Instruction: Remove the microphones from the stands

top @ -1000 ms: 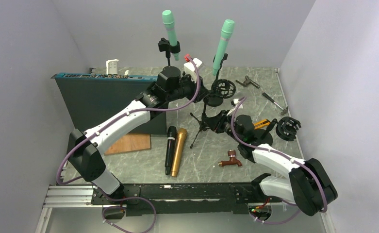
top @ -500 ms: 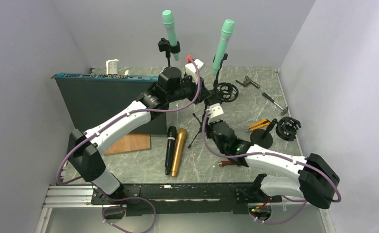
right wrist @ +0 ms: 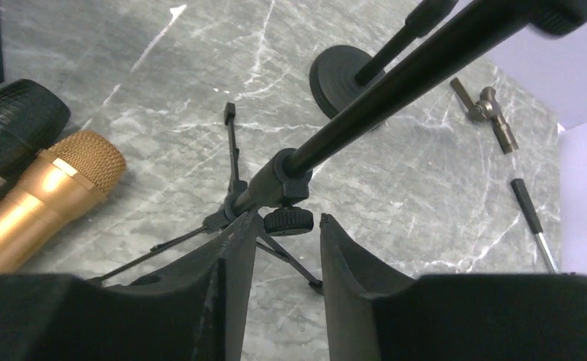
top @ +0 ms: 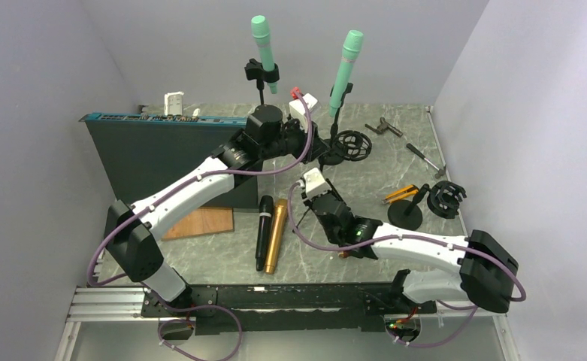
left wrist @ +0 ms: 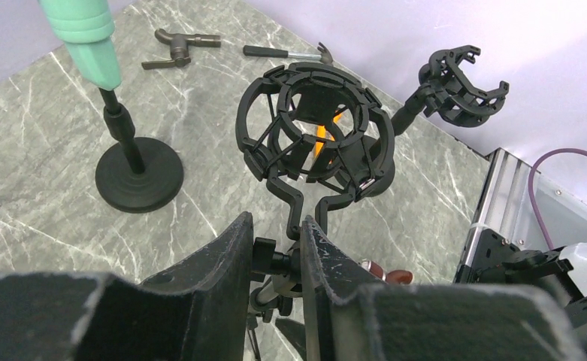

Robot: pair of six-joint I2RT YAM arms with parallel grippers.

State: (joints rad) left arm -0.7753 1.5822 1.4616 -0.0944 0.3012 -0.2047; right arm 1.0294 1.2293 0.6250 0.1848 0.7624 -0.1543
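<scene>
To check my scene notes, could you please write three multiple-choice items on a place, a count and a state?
1. Where do the black microphone and gold microphone lie? A side by side on the table; B in shock mounts; C upright in clips.
2. How many mint-green microphones stand upright at the back? A one; B two; C four.
3. The shock mount above the left fingers is: A empty; B holding a gold microphone; C lying flat.
Answers: A, both lie together on the marble; B, two are clipped upright; A, table shows through its ring.
</scene>
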